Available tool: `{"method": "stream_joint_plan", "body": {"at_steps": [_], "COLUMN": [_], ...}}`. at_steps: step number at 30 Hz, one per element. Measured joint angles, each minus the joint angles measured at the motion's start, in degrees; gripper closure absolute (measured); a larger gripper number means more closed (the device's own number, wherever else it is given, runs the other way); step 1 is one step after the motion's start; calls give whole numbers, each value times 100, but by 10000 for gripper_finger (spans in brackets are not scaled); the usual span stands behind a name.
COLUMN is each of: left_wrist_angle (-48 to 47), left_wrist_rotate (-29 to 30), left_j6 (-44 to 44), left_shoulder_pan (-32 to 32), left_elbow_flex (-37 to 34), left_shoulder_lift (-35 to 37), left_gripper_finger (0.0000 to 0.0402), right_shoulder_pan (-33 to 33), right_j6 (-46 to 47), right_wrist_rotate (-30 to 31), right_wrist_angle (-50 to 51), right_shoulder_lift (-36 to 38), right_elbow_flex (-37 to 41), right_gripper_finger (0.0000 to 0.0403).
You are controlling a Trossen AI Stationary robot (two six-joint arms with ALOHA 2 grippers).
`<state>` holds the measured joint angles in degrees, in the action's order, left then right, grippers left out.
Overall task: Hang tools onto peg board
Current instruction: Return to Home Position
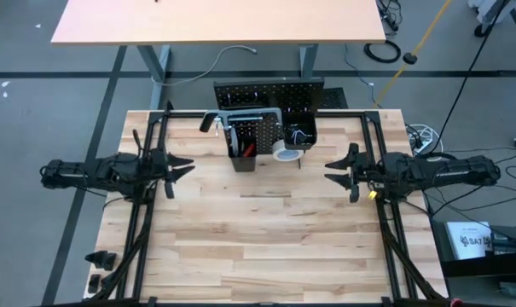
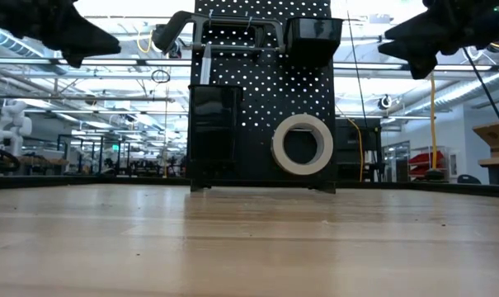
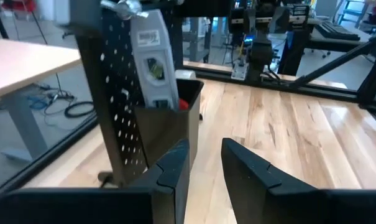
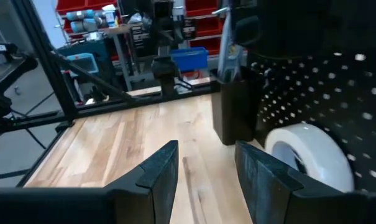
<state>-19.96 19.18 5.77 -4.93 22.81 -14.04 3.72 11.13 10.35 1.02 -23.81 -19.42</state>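
The black peg board [image 1: 266, 107] stands upright at the table's far middle. A grey hacksaw [image 2: 233, 33] hangs along its top. A white tape roll [image 2: 303, 143] hangs low on its right part. A tall black bin [image 2: 214, 132] on its left part holds a silver level [image 3: 153, 59] and a red-handled tool [image 1: 249, 150]. A small black bin [image 2: 313, 37] sits at its upper right. My left gripper [image 1: 187, 168] is open and empty, left of the board. My right gripper [image 1: 330, 169] is open and empty, right of it.
The black frame rails [image 1: 147, 222] run along both sides of the tan tabletop. Small black parts [image 1: 100, 260] lie at the near left corner. A second table [image 1: 215, 21] stands beyond the far edge. Bare tabletop [image 1: 266, 239] lies in front of the board.
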Motion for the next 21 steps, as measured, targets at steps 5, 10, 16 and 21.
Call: {"method": "stream_joint_plan", "body": {"at_steps": [5,10,16,21], "left_wrist_angle": [-286,-230,-23,342], "left_wrist_rotate": [-4,-7,-95,-128], "left_j6": [163,342,677,746], "left_shoulder_pan": [-1,-2,-2,-2], "left_elbow_flex": [0,-187,-774,-1175], "left_shoulder_lift": [315,501,750,888], "left_gripper_finger": [304,304,304,304], "right_shoulder_pan": [-6,-6,-4,-4], "right_j6": [162,352,798,773], "right_wrist_rotate": [18,12,26,14], "right_wrist_angle": [491,348,267,-230], "right_shoulder_lift": [582,1098,1575,1822], "right_elbow_flex": [69,602,1205,1613], "right_gripper_finger": [250,250,250,250]}}
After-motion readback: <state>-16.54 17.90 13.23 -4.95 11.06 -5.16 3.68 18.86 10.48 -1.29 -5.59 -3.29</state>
